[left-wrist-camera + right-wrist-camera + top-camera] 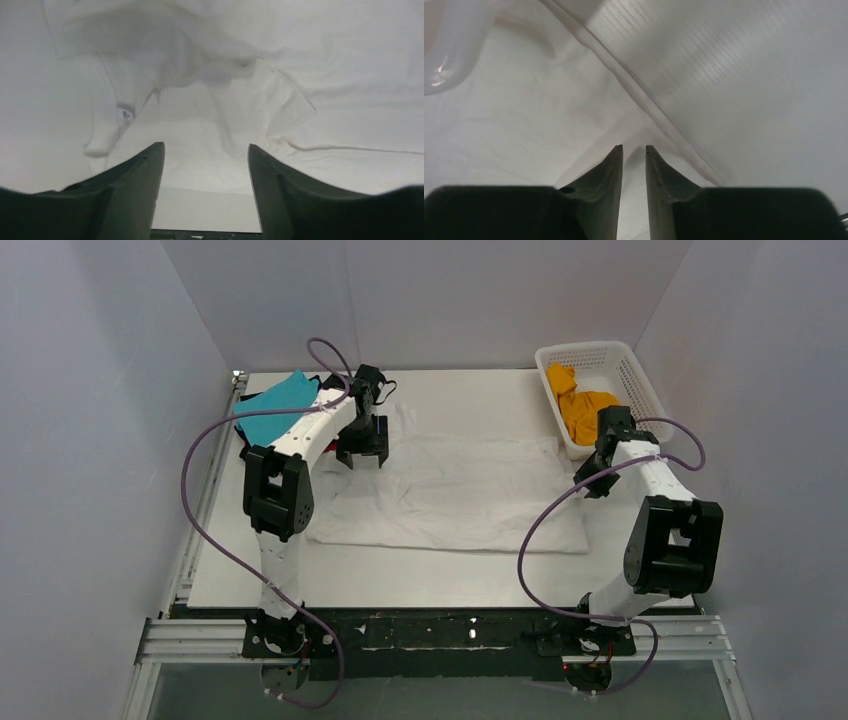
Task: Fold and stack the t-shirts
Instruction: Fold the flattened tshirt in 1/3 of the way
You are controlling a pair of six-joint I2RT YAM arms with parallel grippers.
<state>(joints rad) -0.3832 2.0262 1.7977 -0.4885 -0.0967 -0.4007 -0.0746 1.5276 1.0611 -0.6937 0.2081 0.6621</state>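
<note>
At the far left of the table [400, 585], a smooth white board, a teal shirt [275, 408] lay neatly folded, one corner reaching under the left arm. Just right of it the left gripper [362, 453] pointed down over the upper left corner of the white shirt [470, 490]. In the wrist view its dark, tapered fingers [132, 190] stood well apart with nothing between them. Past their tips lay the shirt's neck end: thin matte cotton bunched into loose ridges, a ribbed collar band curving down the left, and a small printed label [126, 115] on the band.

The white shirt was spread across the middle of the table as a broad, roughly rectangular sheet. It was fairly flat but finely wrinkled, its far left part rumpled and its near hem running straight.

The right gripper [592, 483] sat at the shirt's right edge. In its wrist view the two fingers [604, 185] were drawn almost together on a raised fold of the white cloth [549, 110]. A stitched seam ran diagonally towards the tips, and the bare table showed clearly to the right.

At the far right corner stood a white plastic basket [640, 385], rectangular with lattice walls. An orange shirt [585, 412] lay inside it in a crumpled heap, filling the near half.
</note>
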